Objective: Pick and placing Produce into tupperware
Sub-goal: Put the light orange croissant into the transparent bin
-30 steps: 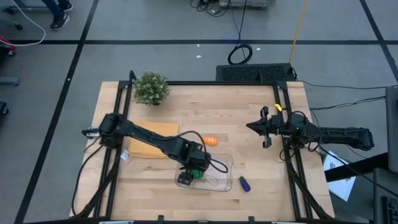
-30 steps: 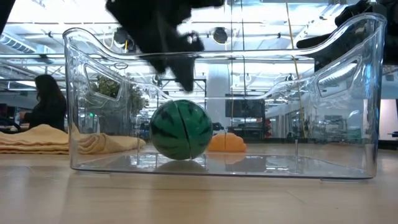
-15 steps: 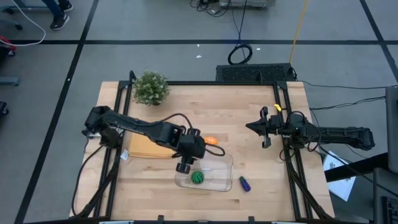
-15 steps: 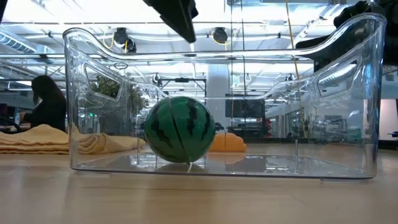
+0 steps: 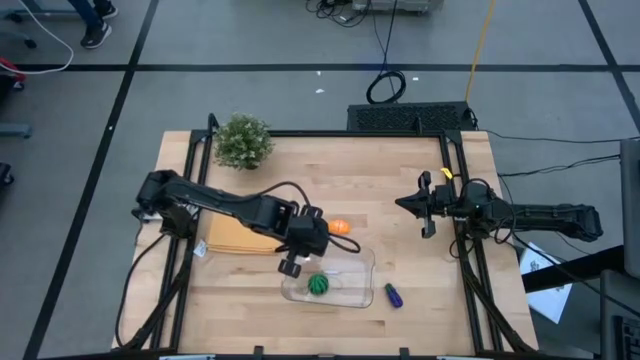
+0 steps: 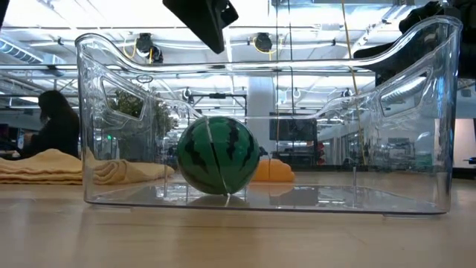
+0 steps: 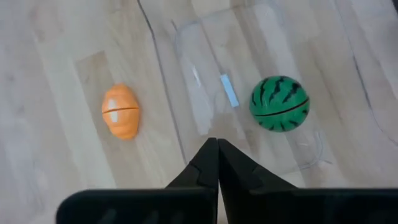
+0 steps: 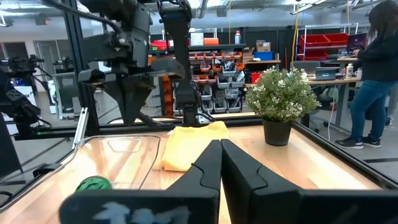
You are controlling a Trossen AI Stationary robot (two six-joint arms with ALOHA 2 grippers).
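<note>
Bright overhead light, soft shadows

Green striped ball (image 7: 280, 104), orange oval (image 7: 120, 111), clear tupperware (image 6: 416, 179).

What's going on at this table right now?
A two-armed robot is putting toy produce into a clear tupperware. The green striped ball already lies inside it. The left gripper hangs above the container's edge, fingers shut and empty. The orange oval sits on the table beside the container, and the blue-purple piece lies outside it on the other side. The right gripper waits shut at the table's right side.
</note>
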